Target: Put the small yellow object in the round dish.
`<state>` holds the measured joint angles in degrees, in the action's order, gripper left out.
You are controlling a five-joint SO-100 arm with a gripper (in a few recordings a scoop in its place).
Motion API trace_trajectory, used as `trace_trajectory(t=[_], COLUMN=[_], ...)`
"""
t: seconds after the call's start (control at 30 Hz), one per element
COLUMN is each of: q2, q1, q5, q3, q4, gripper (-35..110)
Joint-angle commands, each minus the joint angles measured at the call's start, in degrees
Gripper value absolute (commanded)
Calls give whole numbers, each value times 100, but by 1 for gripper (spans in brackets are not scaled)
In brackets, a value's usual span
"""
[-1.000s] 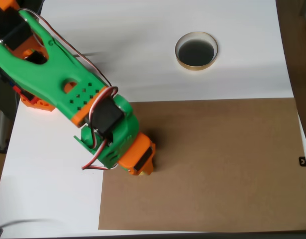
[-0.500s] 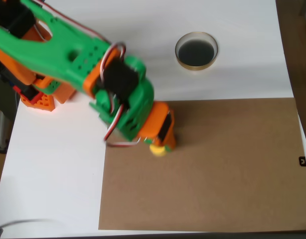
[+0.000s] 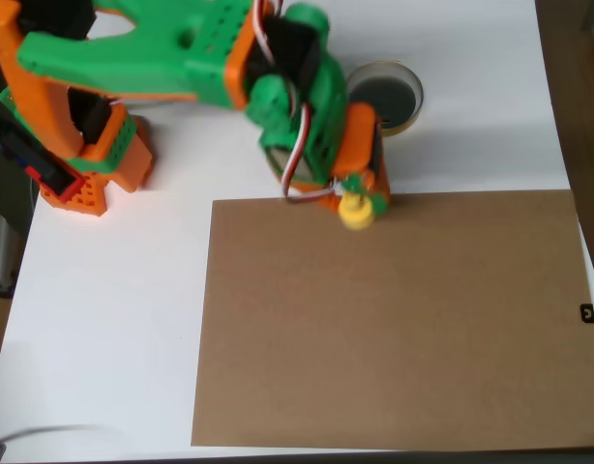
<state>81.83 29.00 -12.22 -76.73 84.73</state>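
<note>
In the overhead view the small yellow object (image 3: 356, 212) hangs at the tip of my green and orange gripper (image 3: 360, 198), which is shut on it above the top edge of the brown board. The round dish (image 3: 393, 100), gold-rimmed with a dark inside, lies on the white table just up and right of the gripper. My wrist covers the dish's left part.
A brown board (image 3: 394, 319) covers the lower right of the white table (image 3: 123, 319). The arm's orange base (image 3: 79, 164) stands at the left edge. A small black clip (image 3: 587, 312) sits at the board's right edge.
The arm has swung up and to the right, carrying the yellow object from the board's left part to its top edge, close under the dish.
</note>
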Motion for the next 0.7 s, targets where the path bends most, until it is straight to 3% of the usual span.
trace_trajectory(t=[0.0,0.67], q2=[97,-896], q1=[510,2391], q5=[9,308], q3=[404,1424], q4=[132,519], gripper=[-1,-1])
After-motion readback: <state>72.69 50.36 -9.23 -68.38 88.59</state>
